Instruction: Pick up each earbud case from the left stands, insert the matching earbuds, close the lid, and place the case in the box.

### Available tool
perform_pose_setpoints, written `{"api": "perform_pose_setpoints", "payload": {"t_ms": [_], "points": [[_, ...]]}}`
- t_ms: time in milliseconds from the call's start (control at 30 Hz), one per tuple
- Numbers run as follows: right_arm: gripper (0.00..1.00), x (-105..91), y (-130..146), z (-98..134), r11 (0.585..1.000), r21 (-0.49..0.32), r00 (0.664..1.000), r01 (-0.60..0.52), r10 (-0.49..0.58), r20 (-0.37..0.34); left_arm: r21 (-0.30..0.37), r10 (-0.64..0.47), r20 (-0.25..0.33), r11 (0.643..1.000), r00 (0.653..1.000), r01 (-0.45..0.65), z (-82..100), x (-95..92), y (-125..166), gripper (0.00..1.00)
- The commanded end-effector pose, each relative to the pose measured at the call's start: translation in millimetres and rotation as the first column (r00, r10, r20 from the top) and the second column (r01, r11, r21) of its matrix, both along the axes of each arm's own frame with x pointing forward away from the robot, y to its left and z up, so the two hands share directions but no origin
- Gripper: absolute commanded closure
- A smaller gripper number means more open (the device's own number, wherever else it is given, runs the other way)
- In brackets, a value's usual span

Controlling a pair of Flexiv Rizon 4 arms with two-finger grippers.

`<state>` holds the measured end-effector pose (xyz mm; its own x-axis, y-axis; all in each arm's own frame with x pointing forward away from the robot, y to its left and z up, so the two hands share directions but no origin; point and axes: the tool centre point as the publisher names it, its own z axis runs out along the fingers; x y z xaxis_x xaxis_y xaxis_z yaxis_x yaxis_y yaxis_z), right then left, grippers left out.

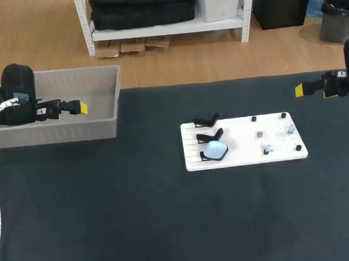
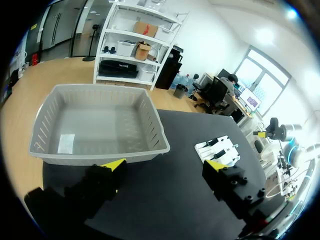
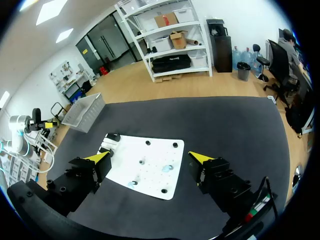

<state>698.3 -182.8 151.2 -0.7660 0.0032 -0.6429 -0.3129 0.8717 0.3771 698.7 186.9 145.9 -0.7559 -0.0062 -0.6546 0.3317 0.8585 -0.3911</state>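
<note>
Dark desk [image 1: 109,216], white board [image 1: 245,139] mid-way: a pale blue case [image 1: 215,150] rests on its near stand, specks beside it probably earbuds. Left claw [image 2: 165,167] by the grey box [image 1: 57,132] and right claw [image 1: 299,89] are spread, empty; next, grasp that case

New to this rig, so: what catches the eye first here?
A white board lies in the middle of the table, with a pale blue earbud case on a black stand at its left end. A grey box sits at the table's far left, and the left gripper and right gripper both hang open, empty.
</note>
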Motion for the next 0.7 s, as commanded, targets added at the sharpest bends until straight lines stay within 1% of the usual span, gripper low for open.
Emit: {"api": "perform_pose_setpoints", "payload": {"t_ms": [33, 67, 133, 200, 233, 333, 367, 400, 433, 467, 500, 533, 633, 700], "points": [[0.00, 1.1, -2, -1, 1.000, 0.006, 1.000, -0.008, 0.008, 0.001, 0.008, -0.020, 0.001, 1.000, 1.000, 0.020, 3.8, 0.2, -6, 0.00], [0.00, 1.1, -2, -1, 1.000, 0.006, 1.000, -0.008, 0.008, 0.001, 0.015, -0.035, 0.013, 0.999, 0.999, 0.035, 4.7, 0.1, -8, 0.00], [0.00, 1.1, -2, -1, 1.000, 0.006, 1.000, -0.008, 0.008, 0.001, 0.015, -0.104, 0.056, 0.995, 0.993, 0.103, 10.9, 0.6, -18, 0.00], [0.00, 1.1, -2, -1, 1.000, 0.006, 1.000, -0.008, 0.008, 0.001, 0.019, -0.186, 0.095, 0.982, 0.978, 0.185, 14.9, 1.8, -24, 0.00], [0.00, 1.1, -2, -1, 1.000, 0.006, 1.000, -0.008, 0.008, 0.001, 0.034, -0.245, 0.123, 0.970, 0.962, 0.243, 19.2, 1.8, -31, 0.00], [0.00, 1.1, -2, -1, 1.000, 0.006, 1.000, -0.008, 0.008, 0.001, 0.053, -0.341, 0.147, 0.940, 0.929, 0.337, 25.6, 3.9, -42, 0.00], [0.00, 1.1, -2, -1, 1.000, 0.006, 1.000, -0.008, 0.008, 0.001, 0.077, -0.389, 0.159, 0.921, 0.908, 0.381, 28.6, 5.0, -48, 0.00], [0.00, 1.1, -2, -1, 1.000, 0.006, 1.000, -0.008, 0.008, 0.001, 0.081, -0.411, 0.162, 0.912, 0.897, 0.403, 29.9, 5.5, -51, 0.00], [0.00, 1.1, -2, -1, 1.000, 0.006, 1.000, -0.008, 0.008, 0.001, 0.095, -0.455, 0.168, 0.890, 0.874, 0.445, 32.3, 6.8, -56, 0.00], [0.00, 1.1, -2, -1, 1.000, 0.006, 1.000, -0.008, 0.008, 0.001, 0.104, -0.477, 0.171, 0.879, 0.862, 0.465, 33.3, 7.3, -59, 0.00], [0.00, 1.1, -2, -1, 1.000, 0.006, 1.000, -0.008, 0.008, 0.001, 0.124, -0.521, 0.179, 0.853, 0.835, 0.506, 35.3, 8.3, -65, 0.00], [0.00, 1.1, -2, -1, 1.000, 0.006, 1.000, -0.008, 0.008, 0.001, 0.129, -0.562, 0.185, 0.827, 0.806, 0.547, 36.9, 8.5, -70, 0.00], [0.00, 1.1, -2, -1, 1.000, 0.006, 1.000, -0.008, 0.008, 0.001, 0.114, -0.663, 0.209, 0.747, 0.719, 0.656, 41.3, 7.4, -85, 0.00], [0.00, 1.1, -2, -1, 1.000, 0.006, 1.000, -0.008, 0.008, 0.001, 0.129, -0.709, 0.208, 0.703, 0.674, 0.700, 41.0, 7.7, -94, 0.00]]}}
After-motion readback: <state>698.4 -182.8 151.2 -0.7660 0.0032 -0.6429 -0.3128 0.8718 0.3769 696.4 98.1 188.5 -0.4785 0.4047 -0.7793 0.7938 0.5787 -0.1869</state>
